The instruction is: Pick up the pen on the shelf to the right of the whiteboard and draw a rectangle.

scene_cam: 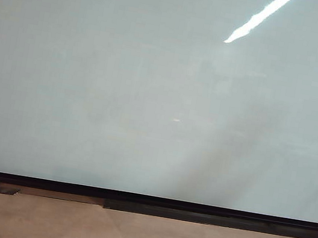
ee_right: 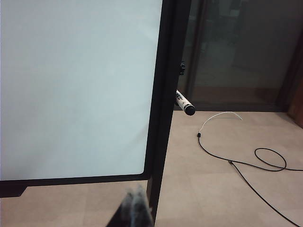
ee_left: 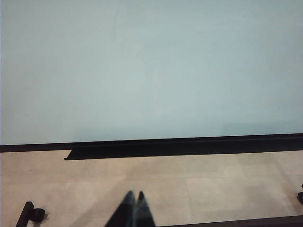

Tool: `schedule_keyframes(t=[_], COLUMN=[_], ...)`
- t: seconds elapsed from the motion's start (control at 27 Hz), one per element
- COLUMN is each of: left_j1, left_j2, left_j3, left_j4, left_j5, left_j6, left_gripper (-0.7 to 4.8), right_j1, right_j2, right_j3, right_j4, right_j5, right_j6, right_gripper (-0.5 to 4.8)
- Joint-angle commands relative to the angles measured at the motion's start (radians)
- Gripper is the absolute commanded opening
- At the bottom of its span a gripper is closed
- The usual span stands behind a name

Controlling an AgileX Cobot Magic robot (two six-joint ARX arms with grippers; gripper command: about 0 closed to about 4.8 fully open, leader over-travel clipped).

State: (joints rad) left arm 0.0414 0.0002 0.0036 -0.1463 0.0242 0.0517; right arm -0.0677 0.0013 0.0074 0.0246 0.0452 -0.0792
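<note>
Right of the whiteboard (ee_right: 75, 85), pen (ee_right: 184, 103) untouched on its shelf; board blank. Left end effector (ee_left: 134, 195) and right end effector (ee_right: 134, 193) clenched, empty, facing the board.

Beige tiled floor with loose cables and a dark doorway

A thin black cable (ee_right: 246, 165) snakes and loops across the pale beige tiled floor (ee_right: 213, 189), joined to a short white cable (ee_right: 220, 115) arching just above it; behind them, at the floor's far edge, stands a dark glass door with brown frame (ee_right: 236, 52).
</note>
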Motion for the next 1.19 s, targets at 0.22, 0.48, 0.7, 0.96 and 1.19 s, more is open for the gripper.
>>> schedule_keyframes(t=[0.22,0.48,0.7,0.96,1.19], left_j1=[0.000,0.000,0.000,0.000,0.000], left_j2=[0.000,0.000,0.000,0.000,0.000], left_j3=[0.003,0.004,0.003,0.003,0.004], left_j4=[0.011,0.011,0.011,0.012,0.012], left_j5=[0.002,0.002,0.002,0.002,0.002], left_j6=[0.000,0.000,0.000,0.000,0.000], left_gripper=[-0.05,-0.05,-0.05,-0.05,-0.05], right_j1=[0.001,0.003,0.026,0.045,-0.203], right_j2=[0.000,0.000,0.000,0.279,0.566], right_j3=[-0.007,-0.007,0.011,0.324,0.566], right_j4=[0.010,0.012,0.192,0.168,0.203], right_j5=[0.005,-0.030,-0.299,-0.247,-0.503], right_j6=[0.003,0.030,0.207,0.087,0.154], right_gripper=[-0.09,-0.09,-0.09,-0.09,0.32])
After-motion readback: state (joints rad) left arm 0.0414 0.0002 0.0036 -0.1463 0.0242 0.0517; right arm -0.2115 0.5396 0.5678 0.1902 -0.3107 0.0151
